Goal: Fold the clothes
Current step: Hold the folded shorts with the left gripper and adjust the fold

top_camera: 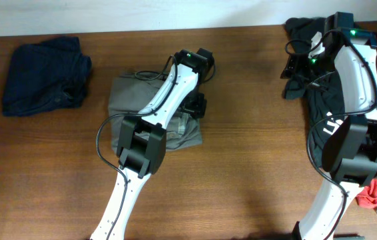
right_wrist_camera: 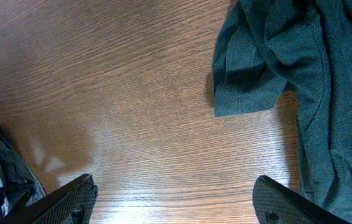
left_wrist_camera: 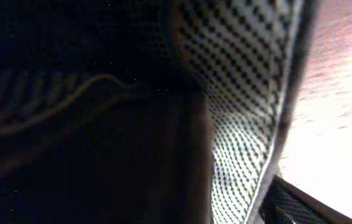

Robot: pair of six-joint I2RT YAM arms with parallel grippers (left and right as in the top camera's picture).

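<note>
Woven cloth (left_wrist_camera: 238, 93), pressed right up to the left wrist lens: a lighter checked weave beside dark folds, most likely the shorts (top_camera: 125, 93) at no distance. Left gripper (top_camera: 195, 107): set low on the edge of the shorts nearest the other arm. The shorts lie directly beneath it as a compact folded block spreading out to its left. Its fingers are partly hidden by cloth and arm, but they are wide apart. Probable reason for the posture is pressing or tucking a fold flat. Right gripper (right_wrist_camera: 176, 198): fingers wide apart, nothing between them, hovering over bare table (right_wrist_camera: 132, 93) — parked clear of the work, by the look of it. A dark green garment (right_wrist_camera: 275, 62) lies ahead and to the right in its own view, and the shorts are well apart from it, toward the other arm.
</note>
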